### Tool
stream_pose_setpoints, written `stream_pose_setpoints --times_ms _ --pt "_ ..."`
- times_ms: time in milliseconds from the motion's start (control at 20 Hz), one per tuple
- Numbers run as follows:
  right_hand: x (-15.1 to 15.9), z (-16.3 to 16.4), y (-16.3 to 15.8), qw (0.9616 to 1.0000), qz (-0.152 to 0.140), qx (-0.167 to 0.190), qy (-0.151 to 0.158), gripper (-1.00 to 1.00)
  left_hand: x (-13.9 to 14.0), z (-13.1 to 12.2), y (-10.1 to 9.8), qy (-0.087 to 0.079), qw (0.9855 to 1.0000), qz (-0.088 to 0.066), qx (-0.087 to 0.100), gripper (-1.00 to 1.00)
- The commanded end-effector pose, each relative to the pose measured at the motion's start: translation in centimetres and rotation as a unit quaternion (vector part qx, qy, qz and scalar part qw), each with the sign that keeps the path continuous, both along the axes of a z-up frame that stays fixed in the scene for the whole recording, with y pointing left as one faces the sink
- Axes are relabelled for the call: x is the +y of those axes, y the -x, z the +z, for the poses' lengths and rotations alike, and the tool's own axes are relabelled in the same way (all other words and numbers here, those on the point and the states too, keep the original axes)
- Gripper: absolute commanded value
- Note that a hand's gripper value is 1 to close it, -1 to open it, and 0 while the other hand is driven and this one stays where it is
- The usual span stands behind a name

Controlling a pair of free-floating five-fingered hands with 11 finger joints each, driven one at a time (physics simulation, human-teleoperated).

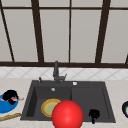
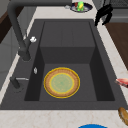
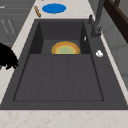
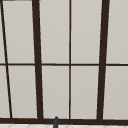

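Left robot hand [image 1: 10, 96]: over blue plate [image 1: 5, 105] on desk [image 1: 15, 85], fingers curled round pink-red item [image 1: 18, 99]. Wooden stick [image 1: 10, 116]: just in front of that hand. Right robot hand [image 1: 94, 114]: above sink's [image 1: 105, 100] front right edge, finger state unclear. Yellow-rimmed plate [image 1: 49, 107]: in basin, left of right hand, beside red ball [image 1: 67, 114]. Dark bowl [image 1: 125, 109]: on desk, right of it

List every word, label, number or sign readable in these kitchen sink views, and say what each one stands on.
None: no writing shows anywhere.
The yellow plate in the sink, the blue plate, the faucet and the red ball are all plain.
The left hand and right hand bear no marks either.
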State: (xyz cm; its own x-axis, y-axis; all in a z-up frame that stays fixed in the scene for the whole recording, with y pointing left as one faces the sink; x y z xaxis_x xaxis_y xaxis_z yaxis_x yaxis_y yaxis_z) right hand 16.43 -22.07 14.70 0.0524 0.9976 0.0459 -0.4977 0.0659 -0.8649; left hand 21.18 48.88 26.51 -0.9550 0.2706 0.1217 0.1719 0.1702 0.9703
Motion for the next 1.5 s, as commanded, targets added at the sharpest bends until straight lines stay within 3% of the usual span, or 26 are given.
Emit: stream_pose_setpoints --times_ms 0,550,1000,1450 --pt "0.0 0.0 0.0 1.0 0.0 0.0 0.0 0.0 -2.7 0.8 0.0 -0.013 0.9999 0.0 -0.001 1.0" --pt "0.0 0.0 0.0 1.0 0.0 0.0 0.0 0.0 -10.6 1.0 0.0 -0.029 0.9996 0.001 0.0 1.0" --pt "0.0 0.0 0.0 1.0 0.0 0.0 0.0 0.0 -17.0 -1.8 -0.6 -0.04 0.9992 0.003 0.001 1.0" --pt "0.0 0.0 0.0 1.0 0.0 0.0 0.0 0.0 -22.2 -8.7 -6.2 -0.024 0.9997 0.006 -0.001 1.0"
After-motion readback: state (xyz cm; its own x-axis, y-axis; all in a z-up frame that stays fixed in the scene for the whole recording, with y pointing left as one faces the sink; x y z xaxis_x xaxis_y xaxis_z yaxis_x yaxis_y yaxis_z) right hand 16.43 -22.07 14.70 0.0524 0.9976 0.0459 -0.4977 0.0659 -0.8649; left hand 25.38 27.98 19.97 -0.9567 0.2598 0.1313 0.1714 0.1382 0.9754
